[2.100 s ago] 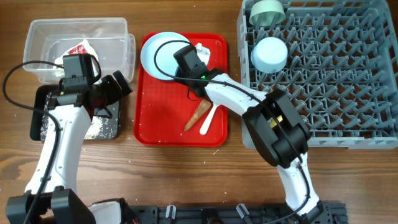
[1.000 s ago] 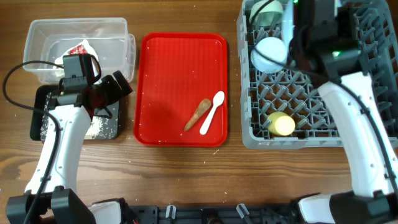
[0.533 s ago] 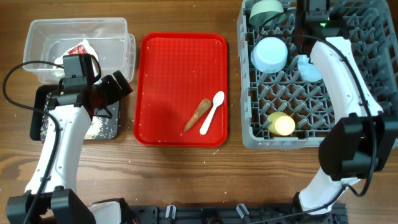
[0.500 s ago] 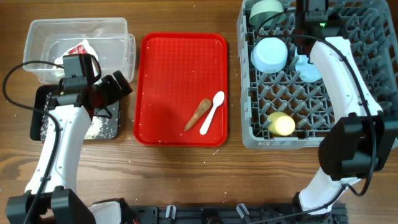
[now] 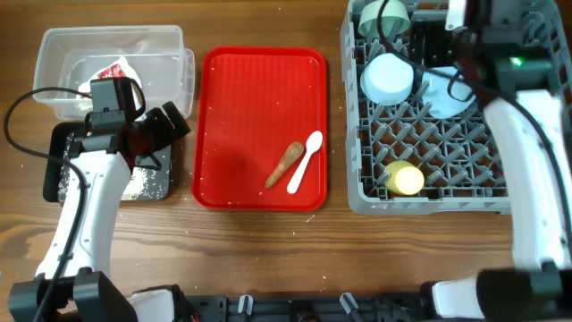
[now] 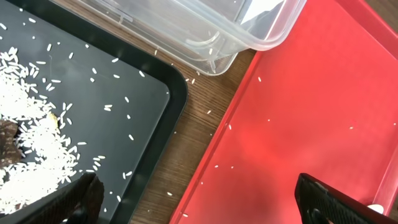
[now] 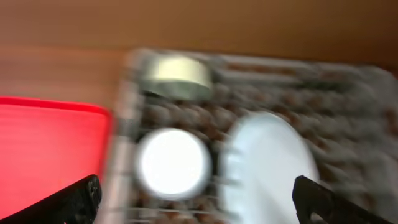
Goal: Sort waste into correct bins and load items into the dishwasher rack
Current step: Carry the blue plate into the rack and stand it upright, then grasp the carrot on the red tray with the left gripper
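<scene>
My left gripper (image 6: 199, 200) is open and holds nothing, hovering over the strip of table between the black tray (image 6: 124, 93) and the flat red tray (image 6: 311, 93). Rice grains (image 6: 31, 143) lie in the black tray. The clear tub (image 5: 112, 63) holds the red-and-white wrapper (image 5: 113, 70). My right gripper (image 7: 199, 205) is open and empty above the dishwasher rack (image 5: 500, 152). The pale blue plate (image 5: 442, 92) stands in the rack next to the light blue bowl (image 5: 387, 78). The green bowl (image 5: 382, 15) and the yellow cup (image 5: 404, 179) also sit in the rack. The brown stick (image 5: 284, 165) and the white spoon (image 5: 306, 161) lie on the red tray.
A few stray rice grains are scattered on the wood between the black tray and the red tray (image 5: 259, 107). The right wrist view is motion-blurred. The rack's upright pegs (image 5: 447, 143) fill its right half.
My right gripper has opened and let go of the pale blue plate, which now stands in the rack. The right arm has shifted above the rack. The left arm has not moved.
</scene>
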